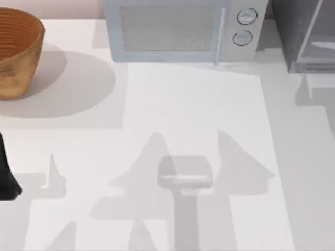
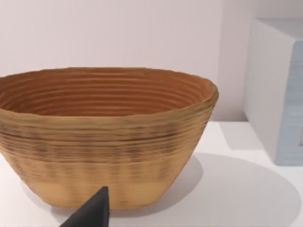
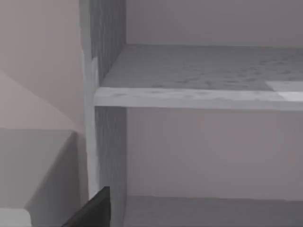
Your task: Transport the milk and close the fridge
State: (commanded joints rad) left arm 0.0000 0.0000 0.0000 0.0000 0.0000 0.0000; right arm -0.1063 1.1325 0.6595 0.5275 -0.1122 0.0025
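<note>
Dark and wedge-shaped, a tip of the left gripper (image 2: 93,213) is poking into the left wrist view, hanging just in front of the woven basket (image 2: 104,137). Whether this gripper is released or clenched, I cannot tell. The basket is sitting upright on the white table (image 2: 246,194), its ribbed brown inside facing up, and the microwave (image 2: 279,94) is standing near it.

From above, the left arm (image 1: 6,172) is showing as a black shape at the 9 o'clock edge of the table (image 1: 209,104). The basket (image 1: 15,52) is resting at 10 o'clock. The microwave (image 1: 178,29) is standing at 12 o'clock against the back wall, its two round knobs (image 1: 244,26) sitting one above the other beside its door.

The fridge (image 1: 298,36) is standing at 2 o'clock, just beside the microwave, its dark speckled body meeting a paler panel (image 1: 320,44).

In the right wrist view, a dark tip of the right gripper (image 3: 92,210) is hovering before the open fridge (image 3: 110,28), facing a speckled grey shelf (image 3: 199,97) with a pale front edge. Whether this gripper is released or clenched, I cannot tell either.
</note>
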